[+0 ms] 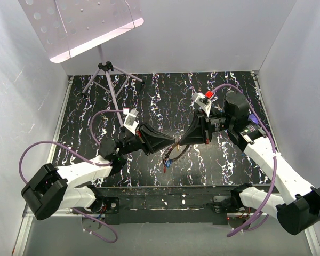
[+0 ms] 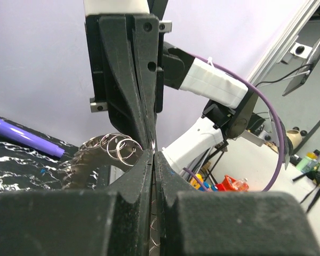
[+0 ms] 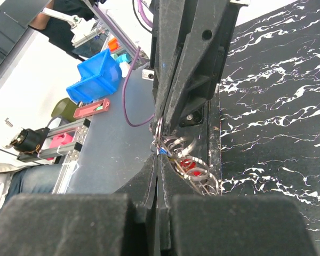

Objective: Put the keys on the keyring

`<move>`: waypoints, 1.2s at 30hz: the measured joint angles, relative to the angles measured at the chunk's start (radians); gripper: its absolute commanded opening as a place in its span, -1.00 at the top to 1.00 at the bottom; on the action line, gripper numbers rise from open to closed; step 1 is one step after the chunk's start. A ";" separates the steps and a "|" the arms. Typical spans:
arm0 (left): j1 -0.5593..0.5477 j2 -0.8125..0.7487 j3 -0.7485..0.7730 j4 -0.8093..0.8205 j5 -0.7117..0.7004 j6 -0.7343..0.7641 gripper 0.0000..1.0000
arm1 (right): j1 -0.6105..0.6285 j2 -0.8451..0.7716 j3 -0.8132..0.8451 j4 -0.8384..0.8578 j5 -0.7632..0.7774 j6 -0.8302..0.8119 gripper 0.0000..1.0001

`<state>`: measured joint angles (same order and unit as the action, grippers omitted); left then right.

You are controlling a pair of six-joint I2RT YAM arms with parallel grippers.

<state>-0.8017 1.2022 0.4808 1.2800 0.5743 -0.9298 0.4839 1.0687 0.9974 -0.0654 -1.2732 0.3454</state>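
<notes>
L claw (image 2: 153,158) pinching silver wire keyring coils (image 2: 120,146); R claw (image 3: 159,161) pressed together against them, hold unclear. Risk: opposing pull, coils slip, small red-headed key (image 3: 188,164) drops under keyring onto black marbled table (image 1: 165,101).

- The left gripper (image 1: 173,143) and the right gripper (image 1: 182,142) meet tip to tip above the middle of the table (image 1: 229,101), both with closed jaws. There is no passage between them.
- Seen from this meeting point, the left arm (image 1: 90,168) blocks 8 o'clock and the right arm (image 1: 266,154) blocks 4 o'clock.
- At 6 o'clock the keys (image 1: 169,158) hang just beside the tips. Further on, the base rail (image 1: 165,202) closes the near edge.
- At 10 o'clock a tripod stand (image 1: 111,80) stands well apart, and a purple cable (image 1: 96,120) loops near it.
- At 12 o'clock the marbled surface lies open up to the back wall (image 1: 202,37).
- The left wall (image 1: 21,106) closes 9 o'clock and the right wall (image 1: 304,80) closes 3 o'clock.
</notes>
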 measured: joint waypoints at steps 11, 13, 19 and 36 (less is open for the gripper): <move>-0.006 -0.023 -0.008 0.000 -0.082 0.033 1.00 | 0.034 0.009 0.000 0.000 0.060 0.011 0.58; -0.006 -0.013 -0.008 0.008 -0.088 0.033 1.00 | 0.034 0.012 0.000 -0.009 0.063 0.004 0.37; -0.006 -0.005 -0.009 0.009 -0.079 0.040 1.00 | 0.007 0.014 0.023 -0.033 0.036 -0.019 0.24; -0.006 -0.006 -0.009 0.003 -0.057 0.060 1.00 | 0.015 0.027 0.053 -0.006 0.027 -0.023 0.47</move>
<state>-0.8074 1.1961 0.4717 1.2835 0.5171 -0.8696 0.4992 1.0954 1.0504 -0.0711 -1.2461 0.3229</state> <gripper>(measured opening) 0.010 0.313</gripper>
